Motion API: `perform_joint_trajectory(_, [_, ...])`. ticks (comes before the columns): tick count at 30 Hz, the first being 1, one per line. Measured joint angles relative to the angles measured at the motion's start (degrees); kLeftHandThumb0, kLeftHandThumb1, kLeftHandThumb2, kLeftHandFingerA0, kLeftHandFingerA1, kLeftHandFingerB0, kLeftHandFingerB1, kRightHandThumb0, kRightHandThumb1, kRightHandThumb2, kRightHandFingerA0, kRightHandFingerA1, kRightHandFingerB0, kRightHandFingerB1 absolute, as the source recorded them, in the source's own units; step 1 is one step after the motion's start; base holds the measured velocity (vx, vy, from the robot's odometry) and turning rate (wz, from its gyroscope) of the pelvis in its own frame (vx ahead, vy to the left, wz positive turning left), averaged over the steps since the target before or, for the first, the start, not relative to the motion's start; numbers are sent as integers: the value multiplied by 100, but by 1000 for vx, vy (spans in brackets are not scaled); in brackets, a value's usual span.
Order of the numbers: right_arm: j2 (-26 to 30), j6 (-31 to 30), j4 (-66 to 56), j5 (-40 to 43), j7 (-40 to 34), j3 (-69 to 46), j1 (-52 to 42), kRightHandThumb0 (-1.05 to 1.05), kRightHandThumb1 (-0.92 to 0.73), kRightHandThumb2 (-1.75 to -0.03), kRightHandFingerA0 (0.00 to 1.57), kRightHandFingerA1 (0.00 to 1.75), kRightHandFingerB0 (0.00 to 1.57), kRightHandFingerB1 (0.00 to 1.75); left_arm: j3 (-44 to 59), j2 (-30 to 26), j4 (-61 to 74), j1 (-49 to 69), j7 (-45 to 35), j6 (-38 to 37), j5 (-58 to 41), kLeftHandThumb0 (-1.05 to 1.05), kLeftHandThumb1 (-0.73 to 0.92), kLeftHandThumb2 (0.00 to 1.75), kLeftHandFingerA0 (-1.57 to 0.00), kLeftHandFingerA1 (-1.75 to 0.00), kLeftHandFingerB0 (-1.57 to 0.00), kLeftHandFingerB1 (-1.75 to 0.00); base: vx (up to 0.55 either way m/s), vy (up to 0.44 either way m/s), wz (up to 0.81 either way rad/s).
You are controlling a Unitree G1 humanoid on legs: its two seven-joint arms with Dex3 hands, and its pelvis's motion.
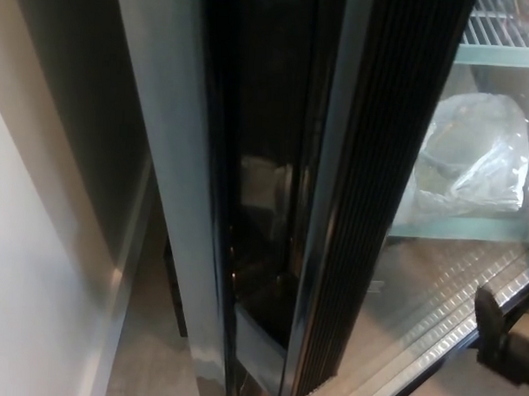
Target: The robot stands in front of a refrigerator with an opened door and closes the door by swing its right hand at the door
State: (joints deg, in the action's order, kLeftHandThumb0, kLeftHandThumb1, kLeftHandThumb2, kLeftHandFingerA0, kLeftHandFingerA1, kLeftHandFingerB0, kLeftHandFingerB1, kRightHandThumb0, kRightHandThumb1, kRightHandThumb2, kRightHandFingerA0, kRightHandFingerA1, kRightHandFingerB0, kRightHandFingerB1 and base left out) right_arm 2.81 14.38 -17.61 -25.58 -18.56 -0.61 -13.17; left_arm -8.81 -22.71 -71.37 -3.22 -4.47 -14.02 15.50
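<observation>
We find the tall glass refrigerator door with black ribbed edge (pixel 368 210) ajar at centre. It looks heavy, rigid and smooth, so we advise pushing its frame. The right hand (pixel 503 341), near right, looks empty; clenched or spread, we cannot tell.
</observation>
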Motion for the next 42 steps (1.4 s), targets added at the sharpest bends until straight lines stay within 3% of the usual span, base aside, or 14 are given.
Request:
perform_joint_trajectory(1, [-37,4,-113,-25,-14,0,32,-66,-58,-104,21,57,58,69,-1,0,-1,1,0,0,0,-52,66,99,-40,-55,-30,-49,0,0,0])
perform_joint_trajectory(2, [-72,16,-249,-61,-32,0,79,-64,-84,-65,29,53,54,54,-2,0,-2,1,0,0,0,-54,67,98,-39,-54,-29,-48,0,0,0])
perform_joint_trajectory(6, [-566,27,-1105,-133,-153,244,340,-66,-86,-64,8,53,17,40,-16,0,-22,18,1,0,1,-53,67,98,-39,-54,-29,-48,0,0,0])
perform_joint_trajectory(11, [-933,157,-1731,-356,-314,641,970,-104,-75,-117,0,2,5,2,-27,-1,-37,63,3,-2,1,-53,66,99,-40,-54,-30,-48,0,0,0])
perform_joint_trajectory(13, [-935,225,-1671,-607,-455,732,1241,-86,-74,-99,0,16,1,17,-27,-1,-40,78,3,-1,0,-52,77,64,-47,-39,-41,-36,0,0,0])
perform_joint_trajectory(23, [-456,216,-1185,-1513,-578,1341,1640,-89,-77,-105,0,10,0,13,-29,1,-47,88,4,-1,1,-52,76,65,-48,-40,-43,-37,0,0,0])
perform_joint_trajectory(25, [-274,213,-847,-1658,-578,1453,1910,-93,-80,-107,0,8,0,12,-37,1,-47,82,5,-2,2,-46,64,101,-45,-59,-29,-50,0,0,0])
perform_joint_trajectory(26, [-226,210,-711,-1699,-583,1488,2021,-93,-82,-112,0,7,0,12,-41,1,-48,82,5,-1,2,-50,79,64,-52,-40,-45,-36,0,0,0])
perform_joint_trajectory(30, [-18,168,100,-1876,-610,1618,2771,-98,-81,-113,0,3,3,12,-49,3,-41,54,5,-2,0,-49,65,98,-40,-55,-29,-48,0,0,0])
perform_joint_trajectory(34, [40,119,884,-1973,-612,1733,3427,-85,-72,-111,0,13,3,18,-49,7,-39,46,3,-2,-1,-49,77,64,-47,-39,-40,-35,0,0,0])
perform_joint_trajectory(35, [47,110,1062,-1990,-612,1766,3553,-82,-90,-66,0,20,5,23,-49,7,-38,45,3,-2,-1,-49,76,64,-49,-40,-41,-36,0,0,0])
perform_joint_trajectory(38, [85,56,1690,-2061,-583,1888,3973,-86,-75,-108,0,19,12,23,-48,8,-34,35,3,-2,-2,-50,77,65,-45,-38,-40,-36,0,3,2])
perform_joint_trajectory(40, [109,12,2009,-2111,-544,1960,4149,-76,-89,-68,4,21,10,23,-49,9,-29,22,3,-2,-2,-49,65,99,-40,-55,-30,-49,4,5,4])
perform_joint_trajectory(42, [167,-70,2596,-2180,-454,2100,4468,-76,-87,-67,5,21,10,24,-52,9,-27,-1,3,-2,0,-49,78,64,-46,-38,-41,-35,4,3,4])
